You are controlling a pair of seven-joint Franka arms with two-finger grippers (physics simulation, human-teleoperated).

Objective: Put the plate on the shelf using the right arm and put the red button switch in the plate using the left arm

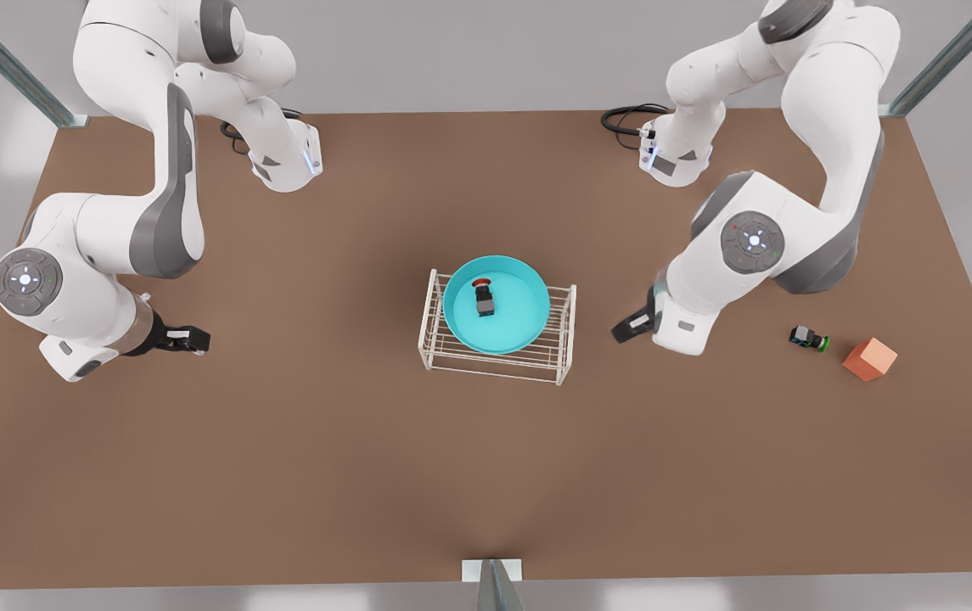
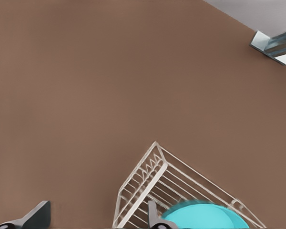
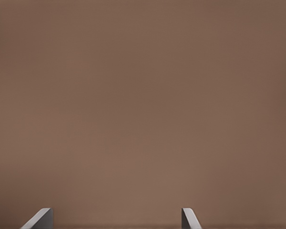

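Grippers, two, both mine.

Item 1: left gripper (image 1: 628, 327), at the front view's right. My fingers (image 2: 35, 217) stand spread wide, nothing between them, nothing touched. It hangs low over the brown table (image 1: 282, 475), empty.

Item 2: right gripper (image 1: 193, 339), at the front view's left. In its wrist view the fingers (image 3: 43, 217) are equally wide apart over bare table, with nothing held and nothing in contact.

Item 3: shelf (image 1: 494, 362), white wire, standing upright on its legs. It lies between my two grippers, just beside the left one and well apart from the right one. From my left wrist, its bars (image 2: 181, 181) show right ahead of the fingertips.

Item 4: plate (image 1: 519, 314), turquoise, seated flat on top of the shelf and covering most of it. From my left wrist its rim (image 2: 205, 217) sits close beyond one fingertip. Neither gripper touches it.

Item 5: red button switch (image 1: 484, 299), lying inside the plate near its middle, on its side, with the red cap turned toward the arm bases. It is clear of both grippers and nearer the left.

Item 6: green-capped switch (image 1: 808, 339) and orange cube (image 1: 869, 358), lying on the table just beside each other, on the far side of my left gripper from the shelf.
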